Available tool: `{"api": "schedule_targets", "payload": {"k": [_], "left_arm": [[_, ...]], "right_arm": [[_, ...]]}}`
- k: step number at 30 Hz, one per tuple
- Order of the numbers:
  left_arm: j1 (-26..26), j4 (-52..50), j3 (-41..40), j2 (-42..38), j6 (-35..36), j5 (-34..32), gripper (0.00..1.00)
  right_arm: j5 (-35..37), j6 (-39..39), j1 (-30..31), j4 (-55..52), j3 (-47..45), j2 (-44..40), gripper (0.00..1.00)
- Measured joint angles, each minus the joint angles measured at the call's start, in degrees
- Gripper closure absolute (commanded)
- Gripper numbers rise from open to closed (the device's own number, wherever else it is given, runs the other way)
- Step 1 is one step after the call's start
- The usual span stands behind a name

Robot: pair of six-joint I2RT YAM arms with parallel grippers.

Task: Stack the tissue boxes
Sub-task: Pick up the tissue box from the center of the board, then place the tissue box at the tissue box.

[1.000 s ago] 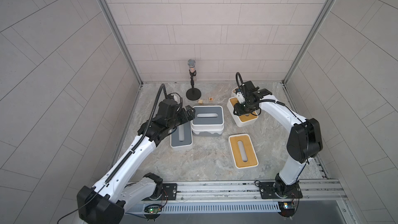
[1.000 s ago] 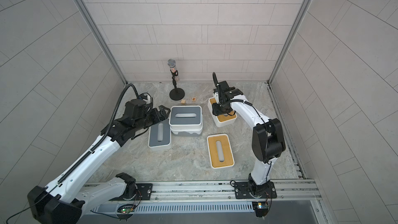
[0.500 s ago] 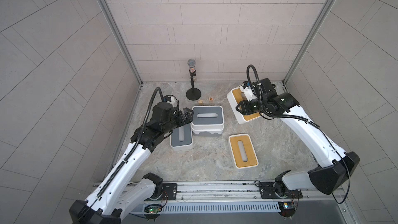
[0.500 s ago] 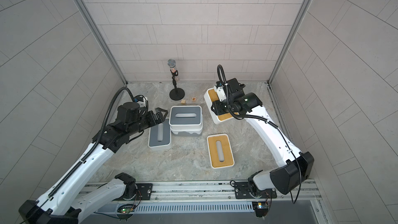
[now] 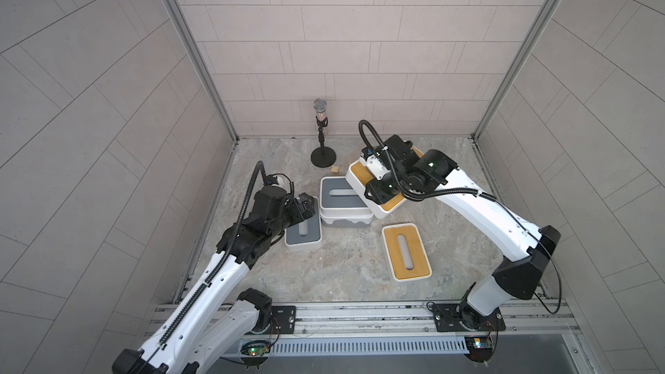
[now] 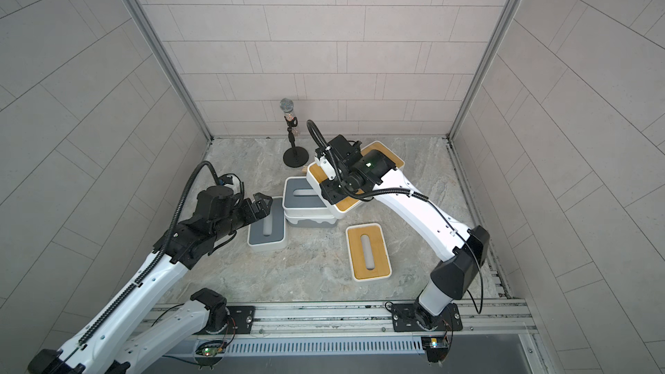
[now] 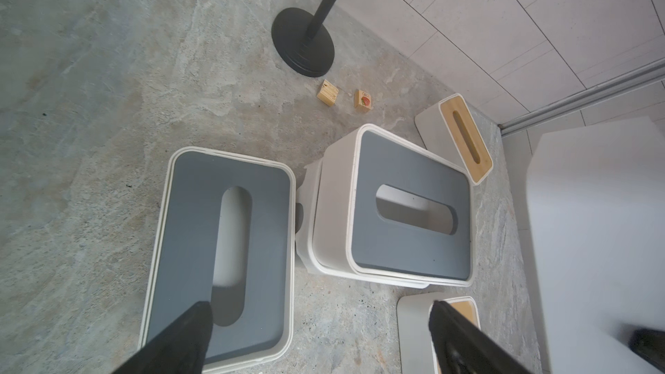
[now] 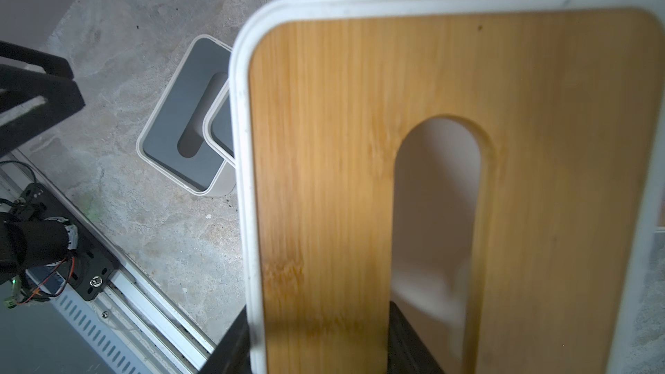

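Observation:
My right gripper (image 8: 320,336) is shut on the lid strip of a bamboo-lidded tissue box (image 8: 360,138), one finger outside the wall and one in the slot. In both top views this raised box (image 5: 394,204) (image 6: 348,204) overlaps the back right corner of a two-box stack (image 5: 342,197) (image 6: 304,200) with a grey lid on top. My left gripper (image 7: 320,305) (image 5: 308,205) stands open and empty over a single grey-lidded box (image 7: 194,232) (image 5: 303,232). Another bamboo-lidded box (image 5: 406,251) lies flat at the front right. A further bamboo-lidded box (image 7: 466,138) shows nearly edge-on beyond the stack.
A microphone stand (image 5: 324,156) is at the back, with two small wooden cubes (image 7: 328,92) (image 7: 363,100) beside its base. Tiled walls close three sides. The metal rail (image 5: 360,314) with both arm bases runs along the front edge.
The right arm has lifted the bamboo-lidded box from the back right and carried it left over the stack's corner. The left gripper has stayed open and drawn back from the stack.

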Motion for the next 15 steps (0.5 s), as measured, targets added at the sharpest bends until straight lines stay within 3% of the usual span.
{"api": "schedule_targets", "payload": {"k": [15], "left_arm": [[0.15, 0.11, -2.29, -1.46, -2.32, -1.97, 0.0]], "right_arm": [[3.28, -3.06, 4.59, -2.32, 12.09, 14.58, 0.63]]}}
